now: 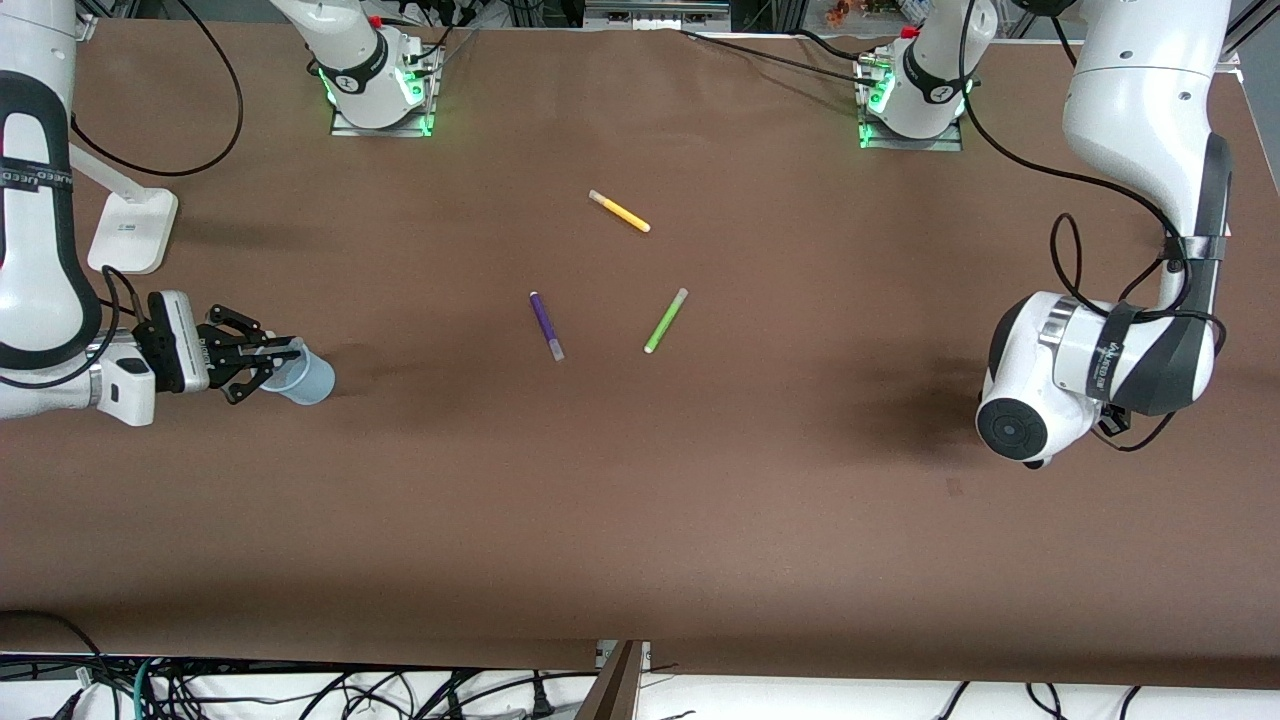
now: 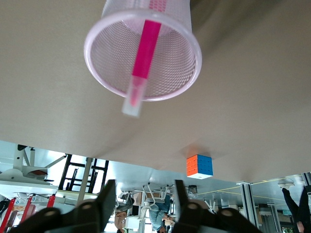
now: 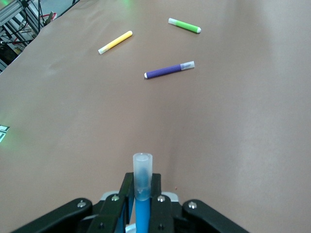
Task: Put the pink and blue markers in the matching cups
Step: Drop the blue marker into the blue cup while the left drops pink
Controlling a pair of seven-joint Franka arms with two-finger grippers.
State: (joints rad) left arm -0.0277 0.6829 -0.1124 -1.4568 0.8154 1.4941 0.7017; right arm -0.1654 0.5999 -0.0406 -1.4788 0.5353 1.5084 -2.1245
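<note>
My right gripper (image 1: 272, 362) is shut on the blue marker (image 3: 142, 213), whose pale cap (image 3: 142, 174) sticks out past the fingertips. It is at the rim of the pale blue cup (image 1: 308, 378), which stands near the right arm's end of the table. In the left wrist view the pale pink cup (image 2: 116, 58) holds the pink marker (image 2: 146, 48), cap end out over the rim. My left gripper (image 2: 143, 204) is open and empty, a short way off the pink cup. In the front view the left arm's wrist (image 1: 1040, 390) hides both that gripper and the pink cup.
A yellow marker (image 1: 620, 211), a dark purple marker (image 1: 546, 325) and a lime green marker (image 1: 665, 320) lie mid-table. A white stand base (image 1: 132, 230) sits near the right arm. A colour cube (image 2: 199, 166) shows near the table edge in the left wrist view.
</note>
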